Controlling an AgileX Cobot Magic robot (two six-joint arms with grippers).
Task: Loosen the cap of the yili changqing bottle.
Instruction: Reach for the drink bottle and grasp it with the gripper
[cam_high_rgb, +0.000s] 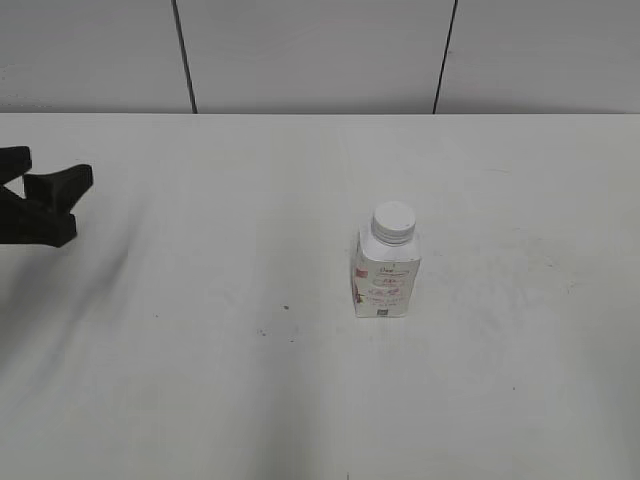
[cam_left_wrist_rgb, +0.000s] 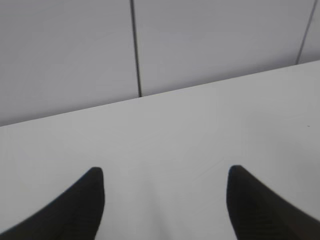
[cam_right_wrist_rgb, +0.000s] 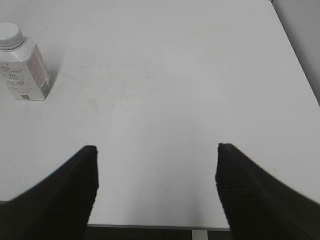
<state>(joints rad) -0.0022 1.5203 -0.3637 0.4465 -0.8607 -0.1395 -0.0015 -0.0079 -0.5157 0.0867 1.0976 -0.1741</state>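
- Exterior view: the yili changqing bottle (cam_high_rgb: 386, 270) stands upright on the table (cam_high_rgb: 200, 380), a little right of the middle, with the cap (cam_high_rgb: 393, 222) seated on its neck. The left gripper (cam_high_rgb: 50, 205) is at the far left edge, well apart from the bottle, and its jaws look spread. You do not see the right gripper here. I judge that the step in hand is the approach, so you bring one claw to the body first and only then the other to the cap.
- Left wrist view: the left gripper (cam_left_wrist_rgb: 165, 200) is wide, with nothing between the two dark fingers (cam_left_wrist_rgb: 85, 205), only bare table and the wall (cam_left_wrist_rgb: 65, 55) behind. The bottle is not visible here, so you need to turn this arm toward the right before you go down.
- Right wrist view: the right gripper (cam_right_wrist_rgb: 156, 185) is also wide and holds nothing. The bottle (cam_right_wrist_rgb: 25, 70) stands at the upper left corner, well apart from the fingers, and the cap (cam_right_wrist_rgb: 10, 36) is partly cut by the edge. You should take the body low and firmly, because a light carton probably turns together with the cap if it is held weakly.
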